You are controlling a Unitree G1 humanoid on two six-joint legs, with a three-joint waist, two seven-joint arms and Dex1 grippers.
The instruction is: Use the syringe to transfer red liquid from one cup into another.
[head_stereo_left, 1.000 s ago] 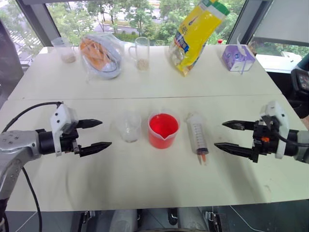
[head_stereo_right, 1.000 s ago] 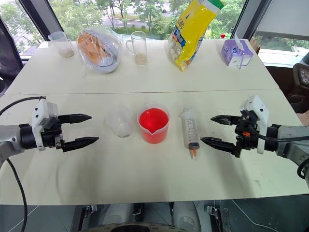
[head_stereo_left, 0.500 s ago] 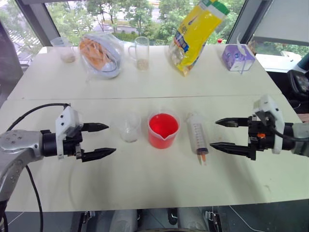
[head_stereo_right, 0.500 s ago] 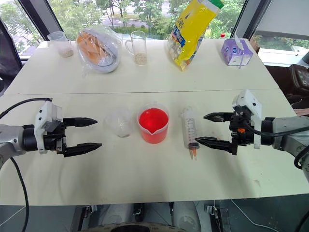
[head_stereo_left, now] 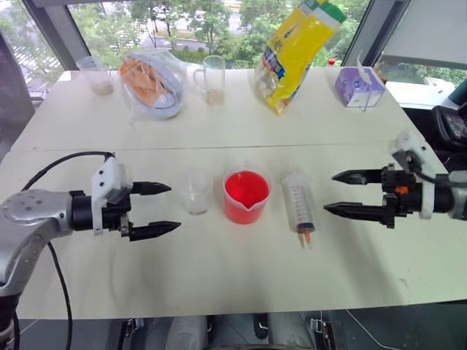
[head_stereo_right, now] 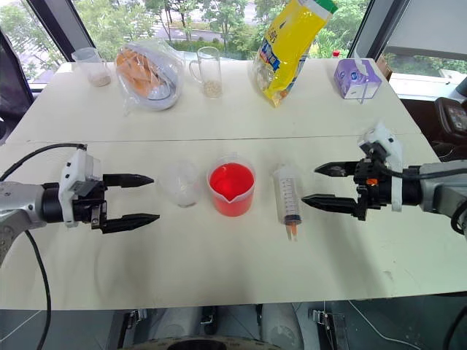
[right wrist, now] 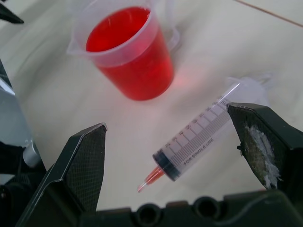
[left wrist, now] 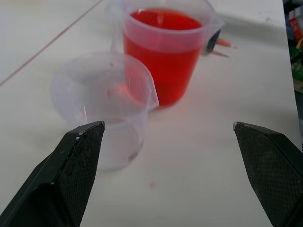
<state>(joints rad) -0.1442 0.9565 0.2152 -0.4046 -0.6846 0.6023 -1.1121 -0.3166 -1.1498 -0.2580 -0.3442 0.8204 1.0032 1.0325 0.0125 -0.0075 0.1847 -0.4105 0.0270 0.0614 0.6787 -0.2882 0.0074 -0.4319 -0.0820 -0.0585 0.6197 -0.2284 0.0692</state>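
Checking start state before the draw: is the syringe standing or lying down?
Lying down. The syringe rests flat on the table beside the red beaker, orange tip toward the robot, untouched.

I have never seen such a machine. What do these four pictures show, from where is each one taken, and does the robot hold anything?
It is a humanoid robot with two arms. Two pictures come from its head, looking down at a white table; two come from cameras on its wrists. The left gripper and the right gripper are both open and hold nothing. Between them stand a small clear cup and a beaker of red liquid, and a syringe lies beside it. At the back are a yellow bag and other items.
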